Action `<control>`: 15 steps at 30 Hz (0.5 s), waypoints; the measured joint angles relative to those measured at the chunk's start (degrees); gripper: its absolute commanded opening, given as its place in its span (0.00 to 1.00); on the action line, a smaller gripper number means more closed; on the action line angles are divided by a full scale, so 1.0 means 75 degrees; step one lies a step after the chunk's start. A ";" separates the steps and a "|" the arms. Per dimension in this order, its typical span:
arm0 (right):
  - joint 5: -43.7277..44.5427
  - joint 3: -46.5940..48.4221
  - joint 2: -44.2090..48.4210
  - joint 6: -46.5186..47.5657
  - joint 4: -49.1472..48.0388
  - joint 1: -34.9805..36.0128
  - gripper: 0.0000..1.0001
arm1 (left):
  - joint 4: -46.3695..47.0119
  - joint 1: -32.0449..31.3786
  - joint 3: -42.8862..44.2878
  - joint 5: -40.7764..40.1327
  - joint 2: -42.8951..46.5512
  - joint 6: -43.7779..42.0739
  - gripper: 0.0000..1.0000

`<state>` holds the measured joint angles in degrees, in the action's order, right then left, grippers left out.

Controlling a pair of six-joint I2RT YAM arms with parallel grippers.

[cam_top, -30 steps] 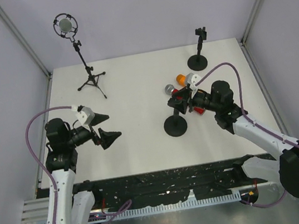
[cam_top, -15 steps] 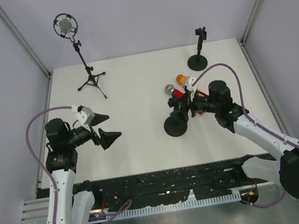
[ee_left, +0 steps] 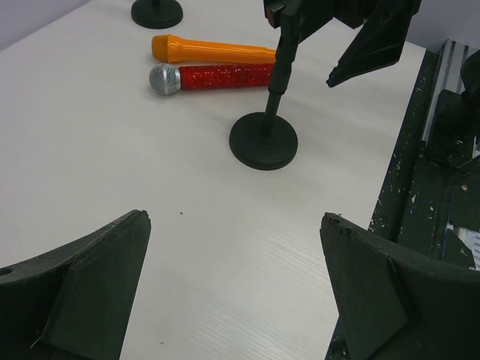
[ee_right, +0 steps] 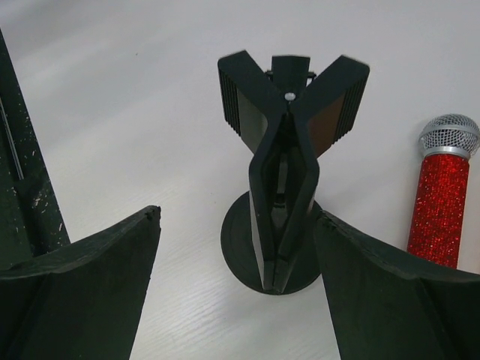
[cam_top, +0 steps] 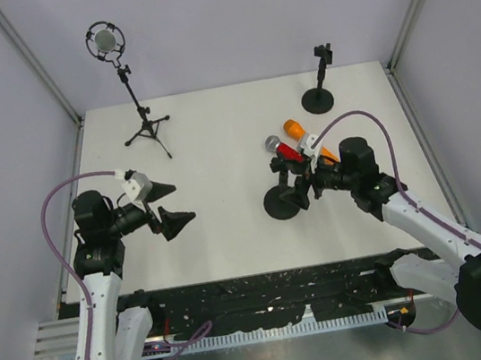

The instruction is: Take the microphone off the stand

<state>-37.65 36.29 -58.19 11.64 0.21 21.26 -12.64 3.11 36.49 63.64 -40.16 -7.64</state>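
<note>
Jaws of the right gripper (cam_top: 307, 181) were spread wide and empty, facing the stand (cam_top: 282, 203); the left gripper (cam_top: 172, 204) gaped likewise. The red microphone (cam_top: 283, 148) lay on the table (cam_top: 209, 148), the right gripper having backed off it.

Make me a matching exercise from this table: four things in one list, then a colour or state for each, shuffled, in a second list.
Things
1. tripod stand
2. near round-base stand
3. microphone with silver head
4. left gripper

States
A. lying flat, red body
B. open, holding nothing
C. upright, clip empty
D. upright, carrying a round microphone

Pairs: 1-D, 2-C, 3-A, 4-B
</note>
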 measured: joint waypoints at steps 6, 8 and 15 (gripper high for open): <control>0.0117 -0.0554 -0.0385 -0.0283 -0.0752 0.0000 0.81 | 0.0003 0.0003 -0.0020 0.0000 0.0009 0.0000 1.00; 0.0175 -0.0595 -0.0597 -0.0431 -0.1008 0.0000 0.78 | 0.0003 0.0003 -0.0041 -0.0003 0.0009 0.0000 1.00; 0.0245 -0.0595 -0.1131 -0.0880 -0.1897 0.0000 0.59 | 0.0006 0.0029 -0.0041 0.0000 0.0012 -0.0003 1.00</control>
<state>-35.81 31.83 -66.67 5.04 -14.02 21.26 -12.60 3.33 36.18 63.64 -40.07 -7.66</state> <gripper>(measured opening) 0.677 0.995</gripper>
